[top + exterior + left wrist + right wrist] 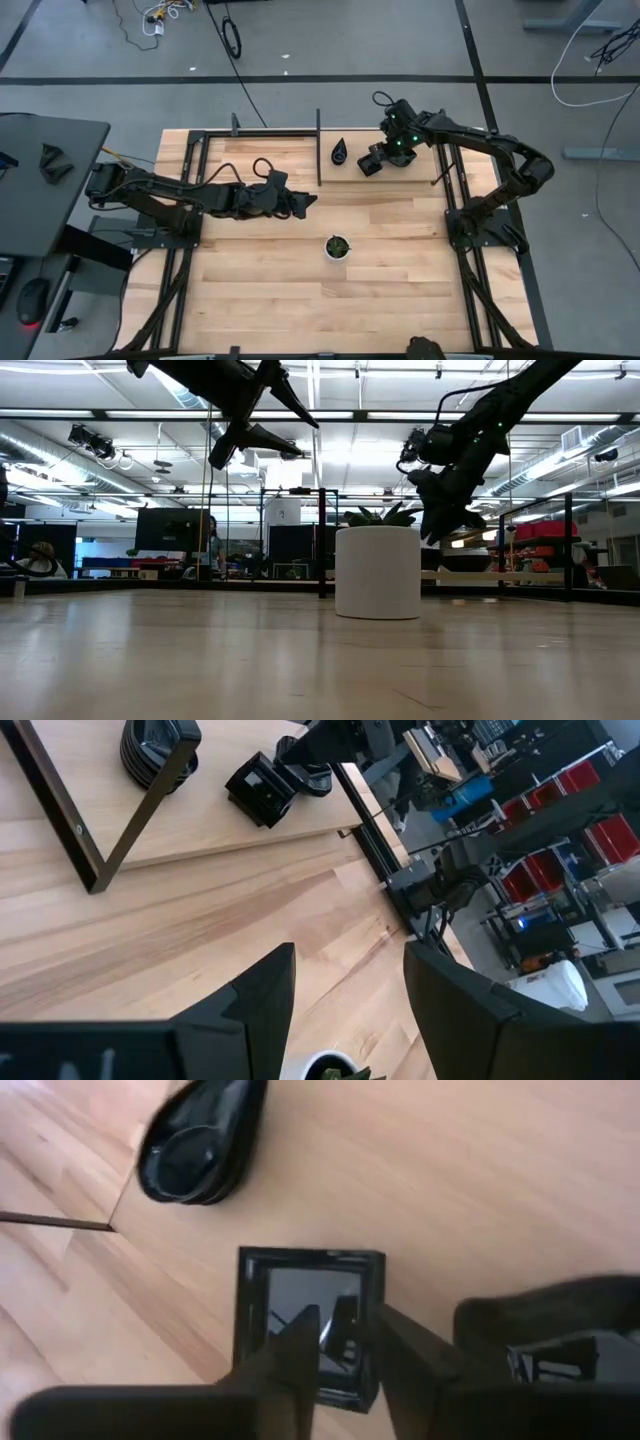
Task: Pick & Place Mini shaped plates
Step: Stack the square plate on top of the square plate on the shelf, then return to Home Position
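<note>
While the left gripper [312, 200] hangs above the table's middle with its fingers [262, 995] spread and nothing between them, the right gripper [378, 160] is over the raised shelf [410, 172] at the table's far side, about one o'clock from the white cup [337, 246]. Directly under it lies the square stack [310, 1325] of black plates, resting flat on the shelf. In the right wrist view the two fingers [300, 1345] stand slightly apart over the stack's near edge; whether the tips touch the top plate is hard to tell, but they do not look clamped on it. At roughly nine o'clock from the square stack, near but apart, sits the teardrop stack [340, 151], its pointed end toward the far edge. A dark upright post [318, 147] stands just beside the teardrop stack on its nine o'clock side. The cup, with green inside, stands on the lower table surface at about five o'clock from the left gripper, well apart from both stacks. In the low view both arms are off the tabletop, the left the higher.
</note>
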You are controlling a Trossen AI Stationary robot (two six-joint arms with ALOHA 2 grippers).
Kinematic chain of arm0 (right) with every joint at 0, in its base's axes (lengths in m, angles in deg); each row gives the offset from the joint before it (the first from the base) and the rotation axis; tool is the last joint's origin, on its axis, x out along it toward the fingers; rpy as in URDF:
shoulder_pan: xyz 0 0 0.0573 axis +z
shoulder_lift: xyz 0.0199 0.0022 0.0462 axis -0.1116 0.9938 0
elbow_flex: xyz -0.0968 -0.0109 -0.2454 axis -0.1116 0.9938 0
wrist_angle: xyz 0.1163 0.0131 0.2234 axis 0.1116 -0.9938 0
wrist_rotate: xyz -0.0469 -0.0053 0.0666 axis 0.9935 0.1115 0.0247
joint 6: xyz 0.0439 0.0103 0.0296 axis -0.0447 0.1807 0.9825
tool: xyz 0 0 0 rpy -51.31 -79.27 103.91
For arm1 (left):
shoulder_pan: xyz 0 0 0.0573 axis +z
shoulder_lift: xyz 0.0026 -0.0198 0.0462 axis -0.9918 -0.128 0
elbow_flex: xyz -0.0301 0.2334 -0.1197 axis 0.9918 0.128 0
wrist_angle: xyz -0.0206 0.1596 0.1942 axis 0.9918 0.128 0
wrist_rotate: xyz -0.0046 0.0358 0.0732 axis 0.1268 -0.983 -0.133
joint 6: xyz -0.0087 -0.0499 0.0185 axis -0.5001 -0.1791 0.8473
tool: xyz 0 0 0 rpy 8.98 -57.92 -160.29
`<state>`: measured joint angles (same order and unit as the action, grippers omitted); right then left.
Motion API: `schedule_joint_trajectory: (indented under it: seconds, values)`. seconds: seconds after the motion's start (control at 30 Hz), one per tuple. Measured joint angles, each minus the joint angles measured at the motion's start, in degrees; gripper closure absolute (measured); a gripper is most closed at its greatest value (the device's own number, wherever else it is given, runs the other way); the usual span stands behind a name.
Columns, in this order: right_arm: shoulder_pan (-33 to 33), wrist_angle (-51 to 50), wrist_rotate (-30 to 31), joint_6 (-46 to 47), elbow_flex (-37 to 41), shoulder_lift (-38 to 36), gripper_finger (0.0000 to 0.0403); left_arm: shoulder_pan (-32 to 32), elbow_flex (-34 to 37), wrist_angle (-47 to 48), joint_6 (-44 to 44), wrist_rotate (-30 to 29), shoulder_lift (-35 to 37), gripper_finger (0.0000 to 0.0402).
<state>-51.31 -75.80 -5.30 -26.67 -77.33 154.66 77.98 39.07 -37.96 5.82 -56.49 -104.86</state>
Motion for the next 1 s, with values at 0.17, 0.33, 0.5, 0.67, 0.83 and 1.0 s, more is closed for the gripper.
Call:
schedule_joint_trajectory:
  seconds: [0.17,0.33,0.5,0.67,0.83,1.0]
  values:
    - [0.0,0.7,-3.41,-5.22,0.0,-3.83,0.0256,-0.06,0.0,-0.02,-0.13,0.01,0.0,0.0209]
    - [0.04,0.86,-3.57,-7.08,0.0,-12.38,0.0245,-0.07,0.0,-0.02,-0.13,0.02,0.0,0.0209]
    - [1.59,0.43,-3.55,-6.66,0.0,-22.17,0.0254,0.01,0.0,-0.02,-0.09,0.01,-0.02,0.0209]
    - [8.77,1.68,-3.5,-3.75,4.42,-32.24,0.0266,0.04,0.0,-0.02,-0.06,-0.39,-0.02,0.0209]
    - [21.09,12.48,-3.96,4.17,17.81,-45.41,0.0278,0.04,0.0,-0.02,-0.04,-0.37,-0.02,0.0209]
    - [30.66,26.32,-4.17,15.04,30.77,-57.9,0.0289,-0.04,0.0,0.0,-0.14,2.21,-0.02,0.0209]
